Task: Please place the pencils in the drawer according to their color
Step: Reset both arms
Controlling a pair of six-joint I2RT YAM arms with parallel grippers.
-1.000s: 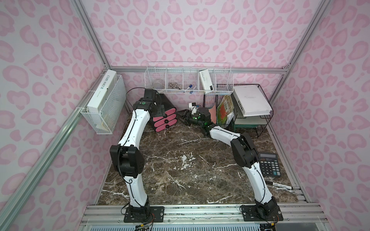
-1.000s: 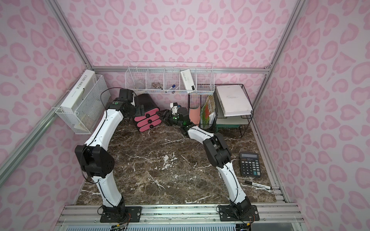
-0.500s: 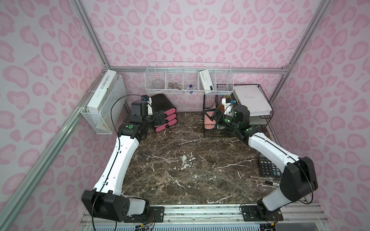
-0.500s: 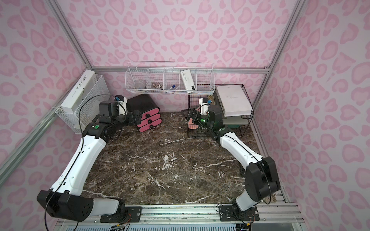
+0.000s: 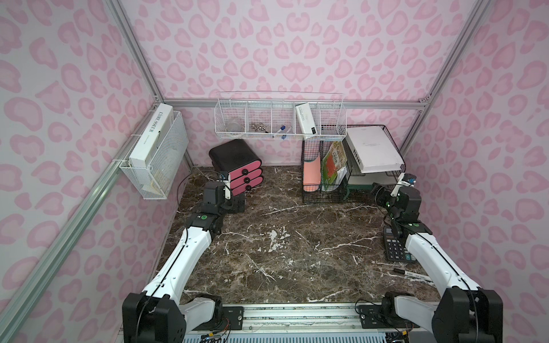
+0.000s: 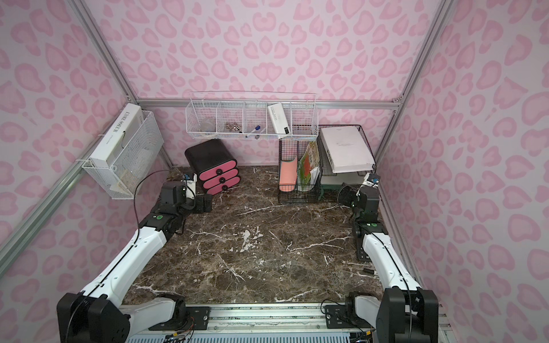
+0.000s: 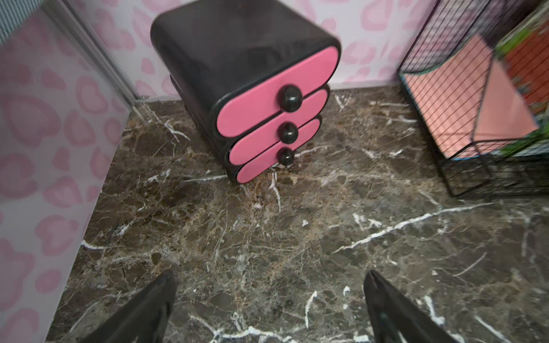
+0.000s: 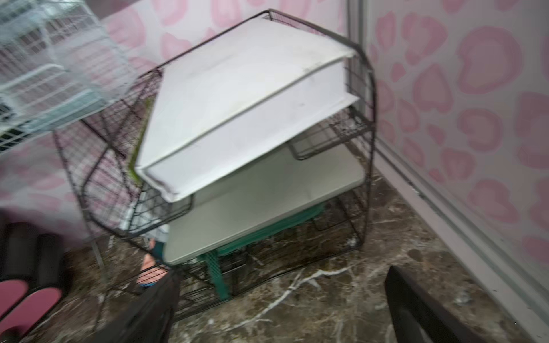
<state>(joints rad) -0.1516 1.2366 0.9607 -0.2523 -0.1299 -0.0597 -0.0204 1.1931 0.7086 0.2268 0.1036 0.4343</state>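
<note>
Pencils were nowhere to be seen on the dark brown, white-veined marble tabletop [image 5: 282, 252], neither in the top views nor in the wrist views. The small rounded black cabinet with three stacked pink drawers [image 5: 236, 166] stood at the back left of the table, close to the rear wall. All three drawer fronts sat flush, each showing its round black knob.

The left gripper [image 7: 269, 276] hovered low over bare marble a little way in front of that cabinet, its jaws spread wide with nothing between them. The right gripper [image 8: 283, 273] was near the black wire-mesh file rack [image 5: 309, 154] at the back right. It gaped just as wide and was just as empty, and it faced the thick white book [image 8: 243, 98] on the rack's upper tray.

With no pencil loose and every drawer closed, the sorting looked finished, the pencils presumably inside. Whether each colour had its own drawer could not be checked from outside. All that seemed left was for the arms to draw clear.

A black calculator [image 5: 396, 252] and a white marker with black cap [image 5: 411, 274] lay by the table's right edge, and neither belonged to the job.
</note>
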